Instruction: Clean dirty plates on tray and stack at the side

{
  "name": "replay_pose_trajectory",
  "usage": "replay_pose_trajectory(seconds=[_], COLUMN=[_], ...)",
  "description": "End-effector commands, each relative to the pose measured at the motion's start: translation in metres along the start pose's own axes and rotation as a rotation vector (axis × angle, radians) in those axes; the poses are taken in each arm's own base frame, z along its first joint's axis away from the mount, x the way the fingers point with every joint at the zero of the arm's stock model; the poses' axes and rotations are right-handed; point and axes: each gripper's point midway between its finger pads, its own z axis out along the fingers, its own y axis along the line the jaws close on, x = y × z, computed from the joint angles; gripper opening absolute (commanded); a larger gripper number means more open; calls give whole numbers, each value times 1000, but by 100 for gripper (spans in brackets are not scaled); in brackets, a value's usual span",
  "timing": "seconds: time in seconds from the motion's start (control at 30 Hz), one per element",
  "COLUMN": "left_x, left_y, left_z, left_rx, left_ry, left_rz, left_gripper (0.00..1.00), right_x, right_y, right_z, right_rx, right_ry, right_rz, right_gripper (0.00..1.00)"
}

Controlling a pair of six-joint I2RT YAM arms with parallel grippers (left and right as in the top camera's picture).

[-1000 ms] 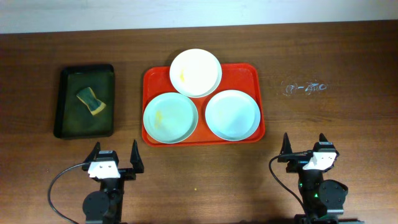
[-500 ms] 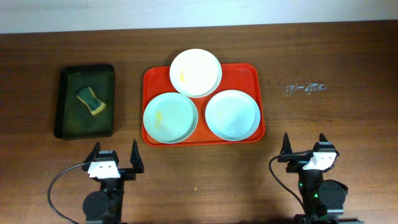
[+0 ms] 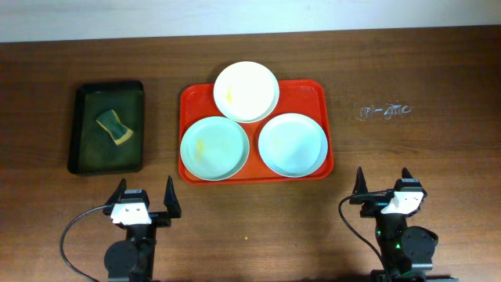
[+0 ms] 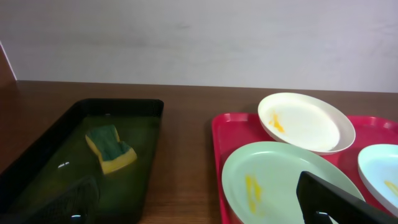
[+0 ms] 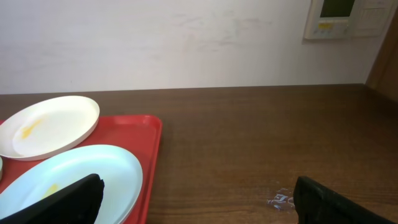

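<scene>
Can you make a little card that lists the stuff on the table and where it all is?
plates: white plate at the far edge of the red tray; left mint plate and right mint plate in front of it
dirt: yellow smears on all three plates
sponge: green and yellow, lying in the black tray
left claw: open, empty, at the near side
right claw: open, empty, at the near side
stacked yet: no
</scene>
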Motion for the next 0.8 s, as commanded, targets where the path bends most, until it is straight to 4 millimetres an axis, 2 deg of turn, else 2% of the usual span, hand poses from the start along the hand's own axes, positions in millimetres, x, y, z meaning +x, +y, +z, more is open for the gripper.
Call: replay_pose_trajectory(seconds=[0.0,0.17,0.2,0.23,0.27,0.33,0.4,0.47,0.53,0.57,0.63,0.7,0.77], left_x=[2,-1,-14,-25,-40,-82,-132,-176,-210,-223,-240,-247,-251], left_y=[3,3,1,-18,-37,-57,-58,-48,-36,-37,-40,-25,-33], left_z=[0,0,0,-2,-7,-24,-51,-84,-105,-107,-89,-46,-11], left_rx=[-15,-15,-2,105,219,341,352,301,224,201,162,66,113], left_ry=[-2,-13,-63,-106,-163,-341,-577,-806,-902,-891,-728,-380,-158], left_rz=[-3,-3,-15,-60,-58,-22,9,12,2,53,167,187,261], left_gripper=[99,99,99,99,99,99,99,100,99,99,100,99,100], right_x=[4,4,4,4,4,4,4,4,4,4,4,4,4], right_y=[-3,-3,-3,-3,-3,-3,-3,-3,-3,-3,-3,-3,-3], right_z=[0,0,0,0,0,0,0,0,0,0,0,0,0], right_rx=[15,15,15,15,15,15,15,15,15,15,15,16,15], right_ry=[5,5,5,5,5,5,5,5,5,5,5,5,5], right_rz=[1,1,1,1,1,1,1,1,1,1,1,1,1], right_gripper=[98,98,98,98,98,98,98,98,98,98,98,98,98])
